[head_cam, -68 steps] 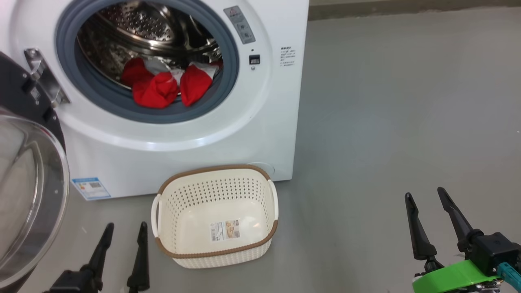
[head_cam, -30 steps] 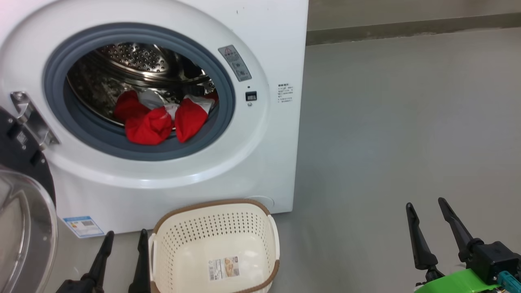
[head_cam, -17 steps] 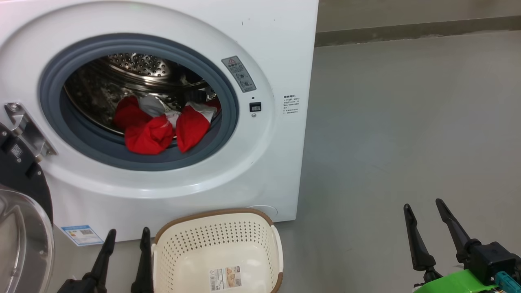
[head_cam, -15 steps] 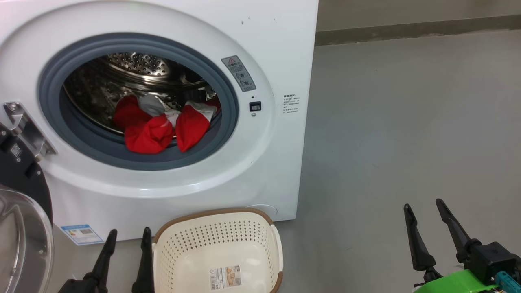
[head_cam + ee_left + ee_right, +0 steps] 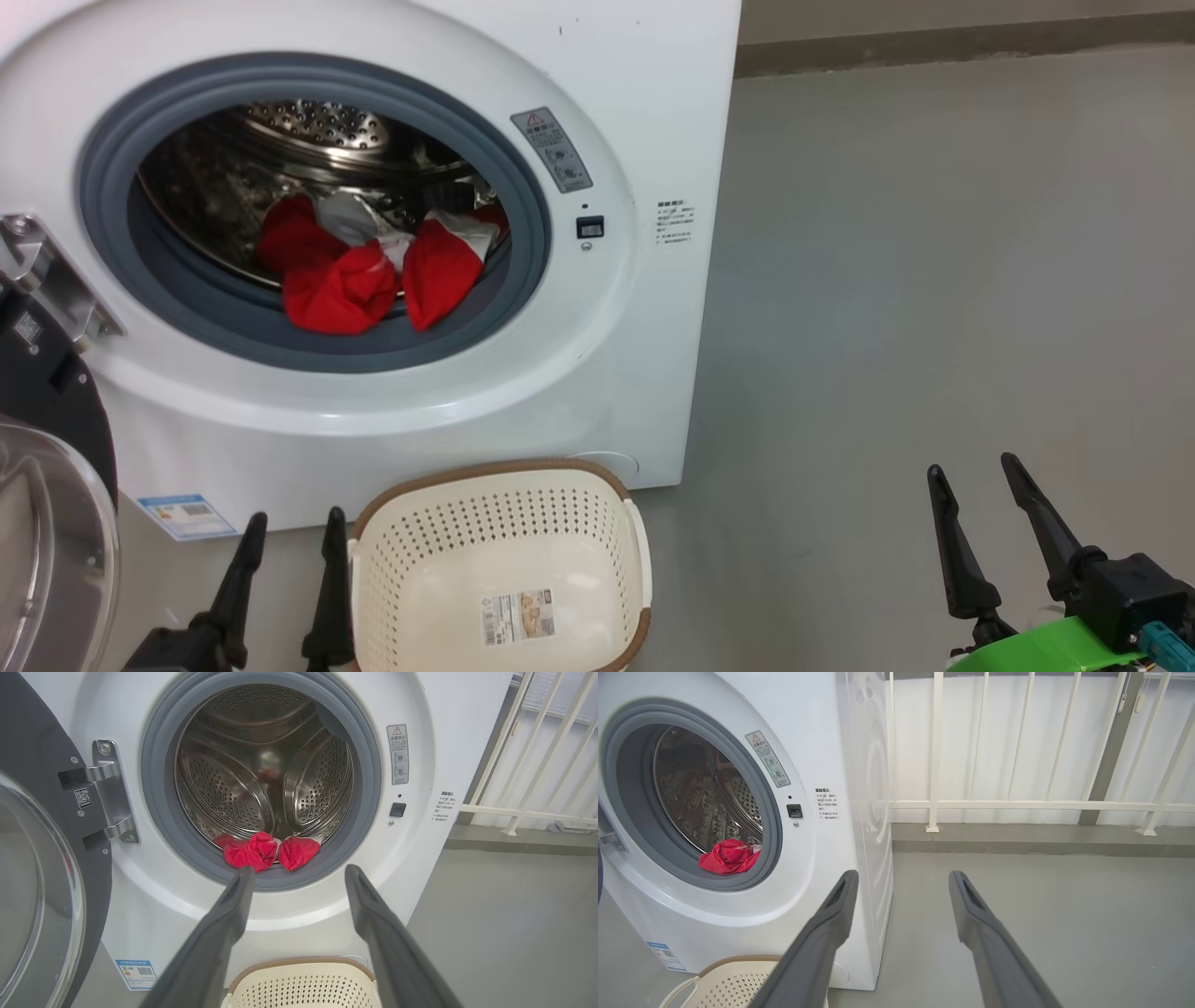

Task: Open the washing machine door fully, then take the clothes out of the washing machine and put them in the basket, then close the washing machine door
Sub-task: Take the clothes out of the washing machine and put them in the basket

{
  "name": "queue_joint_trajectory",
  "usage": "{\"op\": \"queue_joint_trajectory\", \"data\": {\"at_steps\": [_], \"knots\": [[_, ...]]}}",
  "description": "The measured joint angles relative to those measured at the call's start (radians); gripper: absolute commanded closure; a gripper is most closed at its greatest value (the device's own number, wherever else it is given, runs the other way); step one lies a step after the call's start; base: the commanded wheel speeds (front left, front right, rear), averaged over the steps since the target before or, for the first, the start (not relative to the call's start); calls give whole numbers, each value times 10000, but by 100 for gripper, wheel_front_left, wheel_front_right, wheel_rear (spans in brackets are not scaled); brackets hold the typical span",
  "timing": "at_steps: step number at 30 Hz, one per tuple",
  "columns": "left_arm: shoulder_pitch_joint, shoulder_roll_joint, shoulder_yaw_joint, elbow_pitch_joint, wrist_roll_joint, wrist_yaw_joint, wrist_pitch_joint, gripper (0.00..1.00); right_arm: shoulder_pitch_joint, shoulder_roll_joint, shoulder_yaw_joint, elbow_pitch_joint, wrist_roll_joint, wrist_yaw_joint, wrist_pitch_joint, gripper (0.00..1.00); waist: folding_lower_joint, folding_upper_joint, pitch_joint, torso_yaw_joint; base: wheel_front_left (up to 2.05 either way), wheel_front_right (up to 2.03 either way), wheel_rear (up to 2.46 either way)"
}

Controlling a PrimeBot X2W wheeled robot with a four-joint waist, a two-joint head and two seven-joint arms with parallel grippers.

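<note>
Inside white washing machine (image 5: 644,112), red fabric clothes (image 5: 373,271) wait; black-rimmed glass door (image 5: 47,551) open. Cream plastic basket (image 5: 485,523) empty, my left hand (image 5: 295,516) and right hand (image 5: 972,465) released.

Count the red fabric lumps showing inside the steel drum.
3: one bright red soft fabric lump at the back left, one front centre, one at the right of the perforated steel drum. Folds may hide more.
</note>
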State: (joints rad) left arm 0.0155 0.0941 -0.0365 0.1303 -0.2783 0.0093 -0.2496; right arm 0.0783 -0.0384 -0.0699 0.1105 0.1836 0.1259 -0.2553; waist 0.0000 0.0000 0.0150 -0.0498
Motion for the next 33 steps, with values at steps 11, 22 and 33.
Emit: {"op": "queue_joint_trajectory", "data": {"at_steps": [11,22,33], "knots": [[-935,-132,-38,4,-88,10,-2,0,-318,0,88,-111,0,0,0,0,0,0,713,204,0,0,0],[-1896,-244,125,67,-42,180,-29,0,-813,-6,324,-111,-21,0,0,0,-1,1,1394,178,0,0,0],[-3527,-316,270,336,88,113,-31,0,-1671,-17,669,-163,-155,0,0,0,0,0,2489,237,0,0,0]]}}
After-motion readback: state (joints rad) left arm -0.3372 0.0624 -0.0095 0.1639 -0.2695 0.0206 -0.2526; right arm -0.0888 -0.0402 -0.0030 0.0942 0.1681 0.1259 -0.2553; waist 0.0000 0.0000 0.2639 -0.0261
